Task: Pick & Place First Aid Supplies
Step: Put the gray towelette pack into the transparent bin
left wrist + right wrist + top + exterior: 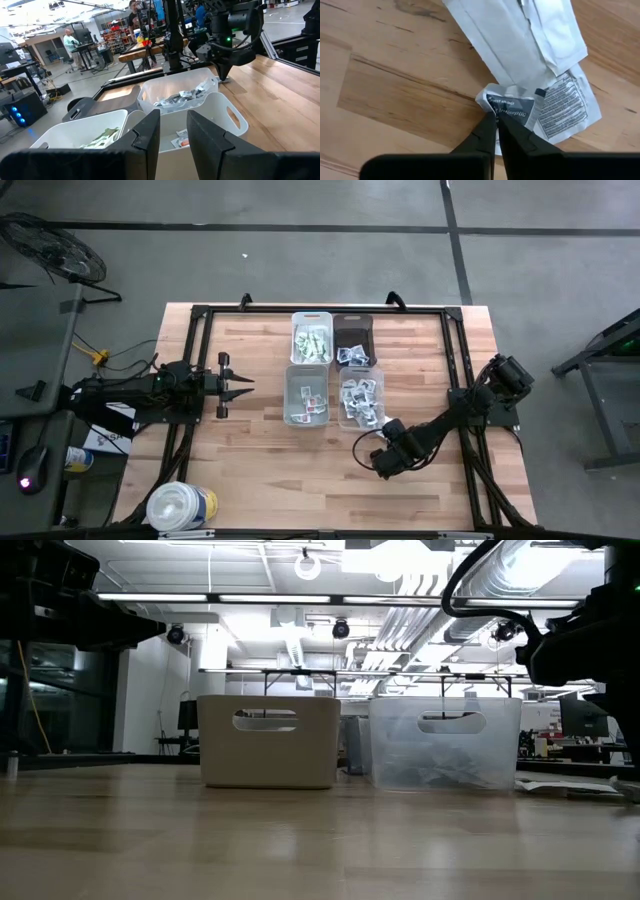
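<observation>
While pinching: right gripper (496, 120) pressed together on a crumpled dark-print packet (512, 111) lying on the counter (395, 65), near the clear bin (360, 397)
Left gripper (243, 385): part-spread, left of the bins, holding nothing

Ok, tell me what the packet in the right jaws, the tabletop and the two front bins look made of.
Packet: thin paper or foil-lined paper, matte with dark print; it crumples where the right gripper pinches it.
Tabletop: wood planks, light varnish; grain and seams show.
Left front bin: opaque white plastic, probably, with moulded handle slot.
Right front bin: clear plastic; packets show through.
</observation>
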Robot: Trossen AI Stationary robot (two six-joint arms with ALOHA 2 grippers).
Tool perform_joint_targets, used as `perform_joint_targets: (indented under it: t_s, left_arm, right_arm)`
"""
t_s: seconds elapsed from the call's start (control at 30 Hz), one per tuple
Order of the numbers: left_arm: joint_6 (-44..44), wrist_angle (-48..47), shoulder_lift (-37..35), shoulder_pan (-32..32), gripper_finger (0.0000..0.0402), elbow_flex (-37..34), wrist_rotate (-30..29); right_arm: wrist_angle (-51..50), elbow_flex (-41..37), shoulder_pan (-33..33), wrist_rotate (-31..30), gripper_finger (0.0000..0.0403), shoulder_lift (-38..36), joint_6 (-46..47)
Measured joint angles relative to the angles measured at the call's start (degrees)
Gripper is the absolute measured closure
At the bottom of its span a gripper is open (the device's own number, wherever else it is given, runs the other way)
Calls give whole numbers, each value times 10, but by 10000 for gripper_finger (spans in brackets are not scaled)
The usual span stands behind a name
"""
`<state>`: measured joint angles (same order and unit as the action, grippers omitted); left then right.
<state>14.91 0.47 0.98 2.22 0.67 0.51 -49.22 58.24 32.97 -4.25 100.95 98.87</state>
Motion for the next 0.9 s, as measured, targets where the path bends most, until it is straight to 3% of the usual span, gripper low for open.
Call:
perform_joint_targets:
  t_s: [0.2, 0.73, 0.9]
  left_arm:
    - [0, 0, 0, 0, 305, 0, 0]
    - [0, 0, 0, 0, 305, 0, 0]
    - [0, 0, 0, 0, 305, 0, 0]
  right_arm:
    - [3, 0, 0, -2, 381, 0, -3]
    - [6, 22, 23, -2, 402, -6, -27]
    - [7, 56, 52, -32, 403, -26, -86]
